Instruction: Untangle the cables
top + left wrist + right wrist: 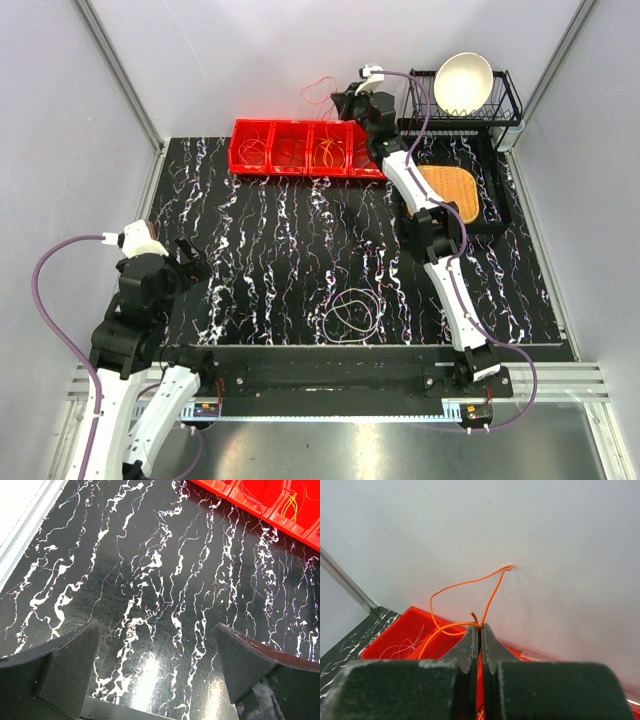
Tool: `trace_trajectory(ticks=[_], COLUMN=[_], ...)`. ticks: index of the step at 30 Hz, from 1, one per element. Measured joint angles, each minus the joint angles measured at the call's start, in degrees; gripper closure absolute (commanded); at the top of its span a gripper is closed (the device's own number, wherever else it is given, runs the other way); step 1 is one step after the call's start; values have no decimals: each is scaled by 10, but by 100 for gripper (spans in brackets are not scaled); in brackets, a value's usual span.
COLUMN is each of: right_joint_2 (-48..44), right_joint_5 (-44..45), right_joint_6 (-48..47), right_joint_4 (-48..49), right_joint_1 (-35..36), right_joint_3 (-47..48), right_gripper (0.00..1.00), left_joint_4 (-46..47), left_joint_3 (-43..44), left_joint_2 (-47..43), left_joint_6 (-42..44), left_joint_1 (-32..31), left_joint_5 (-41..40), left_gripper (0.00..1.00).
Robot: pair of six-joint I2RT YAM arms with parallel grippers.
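Note:
My right gripper is shut on a thin orange cable, held up over the back end of the red bins. That orange cable loops in the air against the back wall. The bins hold more thin cables in orange, yellow and whitish colours. A loose coil of pale cables lies on the black marbled table near the front. At the front left, my left gripper stands wide open over bare table, with nothing between its fingers.
A black dish rack with a white bowl stands at the back right. Below it a black tray holds an orange woven mat. White walls close in the back and both sides.

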Motion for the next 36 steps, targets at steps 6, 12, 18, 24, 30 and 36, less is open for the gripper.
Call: trace_trajectory(ticks=[6, 12, 18, 24, 30, 36], right_joint_2=[31, 43, 43, 40, 1, -54], right_joint_5=[12, 12, 25, 33, 41, 42], right_joint_6=[-28, -37, -45, -53, -54, -45], right_joint_4=[18, 11, 9, 6, 21, 21], right_joint_1=[-2, -3, -3, -3, -3, -3], right_joint_3=[0, -21, -52, -104, -180, -258], right_gripper=[100, 100, 100, 100, 100, 100], left_joint_4=[0, 0, 1, 4, 3, 4], left_joint_3=[0, 0, 0, 0, -2, -3], left_joint_2=[0, 3, 3, 3, 1, -4], left_joint_6=[0, 0, 1, 2, 2, 2], left_joint_1=[0, 6, 7, 7, 7, 8], left_joint_5=[0, 0, 2, 3, 3, 5], left_gripper=[1, 1, 1, 1, 1, 1])
